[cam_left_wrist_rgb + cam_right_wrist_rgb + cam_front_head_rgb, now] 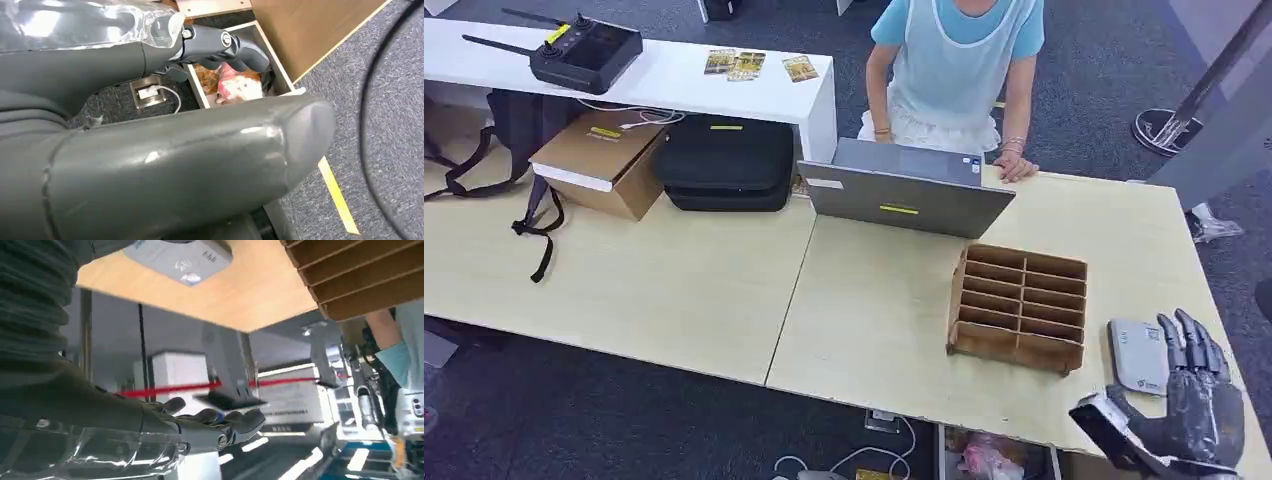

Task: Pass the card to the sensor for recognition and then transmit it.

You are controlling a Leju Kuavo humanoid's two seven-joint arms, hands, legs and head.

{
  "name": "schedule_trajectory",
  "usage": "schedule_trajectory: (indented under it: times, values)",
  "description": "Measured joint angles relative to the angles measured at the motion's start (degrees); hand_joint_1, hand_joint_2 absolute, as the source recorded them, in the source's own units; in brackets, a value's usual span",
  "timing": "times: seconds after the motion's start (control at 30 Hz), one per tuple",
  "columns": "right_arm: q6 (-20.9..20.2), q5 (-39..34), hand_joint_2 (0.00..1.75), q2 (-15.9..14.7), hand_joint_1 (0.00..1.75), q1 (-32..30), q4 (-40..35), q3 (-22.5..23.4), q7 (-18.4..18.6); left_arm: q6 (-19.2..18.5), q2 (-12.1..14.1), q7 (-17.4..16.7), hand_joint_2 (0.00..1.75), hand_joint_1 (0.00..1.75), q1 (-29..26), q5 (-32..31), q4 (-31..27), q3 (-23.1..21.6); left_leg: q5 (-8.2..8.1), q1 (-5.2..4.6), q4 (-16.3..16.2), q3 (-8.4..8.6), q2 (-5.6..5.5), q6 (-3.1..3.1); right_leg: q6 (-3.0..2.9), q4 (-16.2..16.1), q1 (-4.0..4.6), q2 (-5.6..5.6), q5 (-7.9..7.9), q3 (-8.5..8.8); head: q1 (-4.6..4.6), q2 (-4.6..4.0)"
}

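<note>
The grey-white sensor lies flat on the light wooden table near its right front corner; in the right wrist view the sensor lies close by. My right hand hovers just right of it, fingers stretched forward and apart, holding nothing. The right wrist view shows the fingers straight and empty. A brown wooden slotted rack stands left of the sensor, and I cannot make out a card in its slots. My left hand is held in front of the table at about the height of its top, with its fingers loose and nothing in them.
A person in a light blue top stands behind the table, one hand on its far edge beside a grey laptop. A cardboard box, a black case and a white shelf with small printed cards stand far left.
</note>
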State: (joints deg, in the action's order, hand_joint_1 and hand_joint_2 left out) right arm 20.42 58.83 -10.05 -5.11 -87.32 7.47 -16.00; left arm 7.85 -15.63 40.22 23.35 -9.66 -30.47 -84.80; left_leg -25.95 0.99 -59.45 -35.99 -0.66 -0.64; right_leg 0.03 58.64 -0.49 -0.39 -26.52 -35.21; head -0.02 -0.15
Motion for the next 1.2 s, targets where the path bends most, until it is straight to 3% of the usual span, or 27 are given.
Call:
schedule_trajectory:
  times: [0.2,0.57,1.2]
  values:
    - [1.6,12.7,1.75,0.9,0.0,1.6,1.5,-6.3,5.1,0.0,0.0,0.0,0.0,0.0,0.0,0.1,0.0,0.0,0.01,0.0,0.0,0.0,0.0,-0.01,0.0,0.0,0.0,0.0,0.0,0.01,0.0,0.0]
    - [-2.3,16.8,1.75,3.2,0.0,7.9,6.2,-14.9,10.4,-0.1,-0.2,0.0,0.0,0.0,0.0,1.0,0.0,0.0,0.03,0.0,0.0,0.03,0.02,-0.03,-0.01,0.0,0.0,0.02,0.01,0.01,0.0,0.0]
    - [-4.5,18.8,1.75,3.8,0.0,10.7,8.8,-16.7,16.1,-0.1,-0.3,0.0,0.0,0.0,0.1,1.4,0.0,0.0,0.02,0.0,0.0,0.03,0.01,-0.03,-0.01,0.0,0.0,0.01,0.01,0.0,0.0,0.0]
